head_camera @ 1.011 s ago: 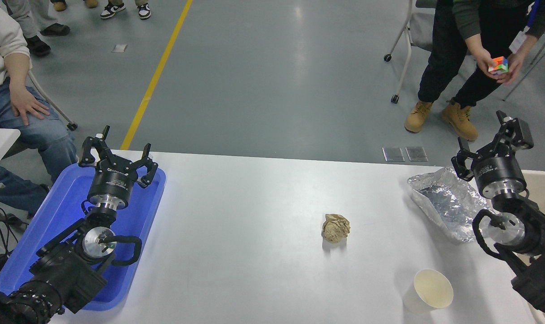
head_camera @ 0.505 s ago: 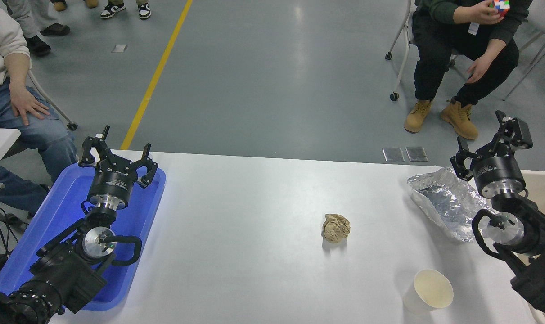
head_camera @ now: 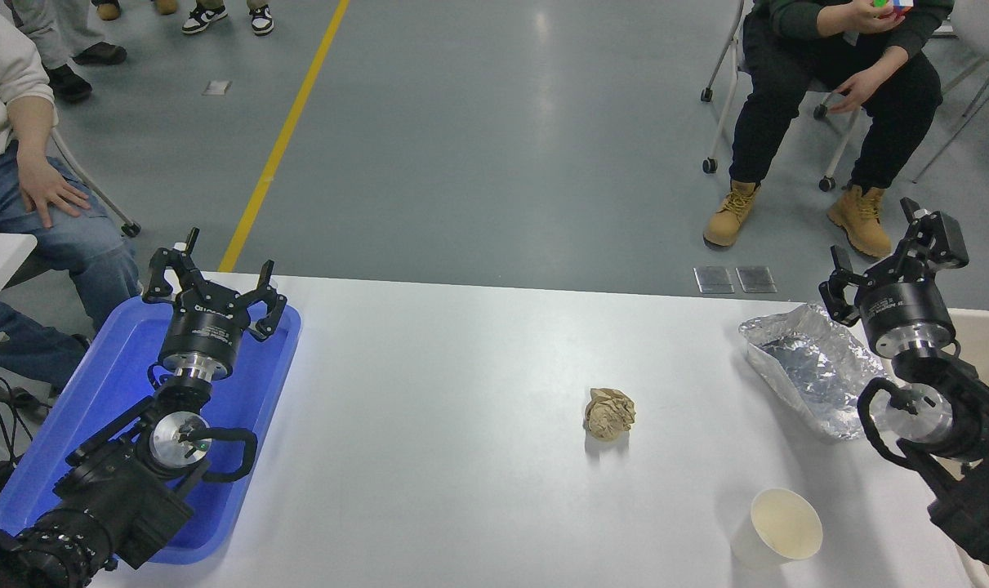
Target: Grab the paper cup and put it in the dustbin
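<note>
The paper cup (head_camera: 776,528) is standing upright, well apart from the right gripper (head_camera: 890,249), whose spread fingers (head_camera: 837,269) are hanging over the foil tray (head_camera: 813,367), empty.

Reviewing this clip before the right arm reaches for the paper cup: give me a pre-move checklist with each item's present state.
1. Right gripper open and empty: ok.
2. Paper cup upright, mouth up, free on the table: ok.
3. Brown paper ball apart from the cup: ok.
4. Foil tray between cup and gripper's present spot: cannot tell if it obstructs.
5. Dustbin mostly hidden behind the right arm; opening clear: cannot tell.
6. Left gripper parked over the blue tray: ok.
</note>
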`<state>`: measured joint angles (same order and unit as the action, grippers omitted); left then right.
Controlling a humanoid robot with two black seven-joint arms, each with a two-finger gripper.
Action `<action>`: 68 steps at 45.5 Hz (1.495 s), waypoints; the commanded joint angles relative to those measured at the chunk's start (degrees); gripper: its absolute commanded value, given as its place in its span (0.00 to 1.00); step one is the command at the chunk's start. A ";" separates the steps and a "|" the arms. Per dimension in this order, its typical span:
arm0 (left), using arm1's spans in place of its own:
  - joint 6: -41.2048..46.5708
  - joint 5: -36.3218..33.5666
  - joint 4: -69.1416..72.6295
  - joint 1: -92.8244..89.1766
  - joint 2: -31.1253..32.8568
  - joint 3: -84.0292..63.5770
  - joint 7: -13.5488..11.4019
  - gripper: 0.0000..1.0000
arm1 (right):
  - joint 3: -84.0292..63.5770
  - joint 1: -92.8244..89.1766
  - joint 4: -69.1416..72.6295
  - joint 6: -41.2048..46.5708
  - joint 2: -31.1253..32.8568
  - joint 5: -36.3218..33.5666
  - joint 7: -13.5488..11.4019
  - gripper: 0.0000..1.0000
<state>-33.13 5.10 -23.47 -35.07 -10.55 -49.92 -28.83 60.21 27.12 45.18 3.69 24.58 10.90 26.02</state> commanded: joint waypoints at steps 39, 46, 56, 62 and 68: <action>0.00 0.00 0.00 0.00 0.00 0.00 0.00 1.00 | -13.53 4.96 0.35 0.18 8.54 -0.09 0.00 1.00; 0.00 0.00 0.00 0.00 0.00 0.00 0.00 1.00 | -26.35 10.14 0.44 0.18 15.48 -0.09 0.00 1.00; 0.00 0.00 0.00 0.00 0.00 0.00 0.00 1.00 | -59.21 24.37 0.44 0.53 23.84 0.00 0.00 1.00; 0.00 0.00 0.00 0.00 0.00 0.00 0.00 1.00 | -82.32 36.05 0.79 1.06 26.30 0.44 0.00 1.00; 0.00 0.00 0.00 0.00 0.00 0.00 0.00 1.00 | -105.27 49.32 0.88 1.23 26.13 0.44 0.00 1.00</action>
<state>-33.13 5.09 -23.47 -35.07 -10.55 -49.92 -28.82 -6.41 55.93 45.81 4.45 47.42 11.16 26.01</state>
